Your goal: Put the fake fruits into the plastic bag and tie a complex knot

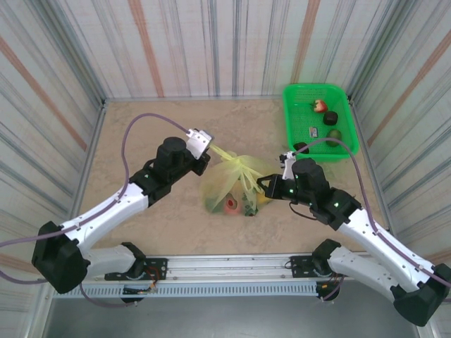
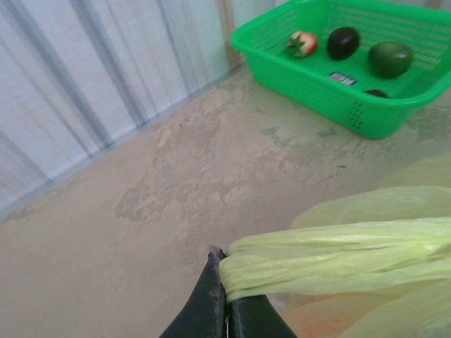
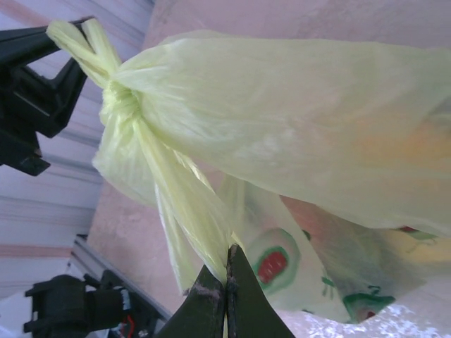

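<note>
table point(image 1: 232, 127): beige, mottled | centre: plastic bag point(image 1: 222, 184) resting on it | far right corner: green basket point(image 1: 297, 114)

2 arms, same build. Left arm point(image 1: 106, 208): white link shells, black joint housings, grey-white wrist cam block point(image 1: 199, 143), purple cable point(image 1: 129, 144) coming off it. Right arm point(image 1: 373, 236): same white/black mix, own purple cable, small green LEDs point(image 1: 335, 204) on black sections. Left fingers point(image 2: 210, 303) and right fingers point(image 3: 201, 310): black, tapered; right ones scuffed pale at edges.
</note>
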Robot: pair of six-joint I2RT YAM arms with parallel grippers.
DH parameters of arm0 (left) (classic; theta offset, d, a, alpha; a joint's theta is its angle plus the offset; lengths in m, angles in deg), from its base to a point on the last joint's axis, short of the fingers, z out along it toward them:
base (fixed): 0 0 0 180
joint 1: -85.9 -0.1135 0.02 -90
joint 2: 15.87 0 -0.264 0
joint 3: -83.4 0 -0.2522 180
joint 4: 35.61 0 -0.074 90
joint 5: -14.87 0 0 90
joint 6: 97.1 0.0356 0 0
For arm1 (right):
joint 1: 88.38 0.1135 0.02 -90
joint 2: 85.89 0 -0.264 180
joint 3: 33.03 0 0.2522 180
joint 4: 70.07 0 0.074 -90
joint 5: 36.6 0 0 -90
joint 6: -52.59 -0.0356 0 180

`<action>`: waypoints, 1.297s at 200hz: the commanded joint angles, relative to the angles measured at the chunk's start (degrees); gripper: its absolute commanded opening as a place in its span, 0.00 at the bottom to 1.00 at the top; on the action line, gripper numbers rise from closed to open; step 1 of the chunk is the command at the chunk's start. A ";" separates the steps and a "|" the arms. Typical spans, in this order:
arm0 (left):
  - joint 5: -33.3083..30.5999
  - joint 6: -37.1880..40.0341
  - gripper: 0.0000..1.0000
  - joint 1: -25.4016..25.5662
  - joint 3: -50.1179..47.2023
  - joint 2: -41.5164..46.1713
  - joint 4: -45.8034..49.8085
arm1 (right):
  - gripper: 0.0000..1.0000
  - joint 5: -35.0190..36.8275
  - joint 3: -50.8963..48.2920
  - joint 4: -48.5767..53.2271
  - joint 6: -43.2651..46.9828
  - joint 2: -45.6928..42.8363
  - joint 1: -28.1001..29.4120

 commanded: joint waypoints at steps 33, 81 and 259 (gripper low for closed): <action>-11.85 -18.20 0.00 -9.74 -1.46 -7.59 3.42 | 0.00 11.79 -10.12 10.31 -10.69 -6.64 -2.82; -8.83 -20.24 0.00 -15.80 -2.47 -10.56 3.36 | 0.00 19.74 -19.12 14.96 -21.12 -17.67 -3.01; -15.90 -17.43 0.99 -9.21 -5.20 21.45 17.66 | 0.99 28.93 4.85 11.12 23.87 -13.14 -3.69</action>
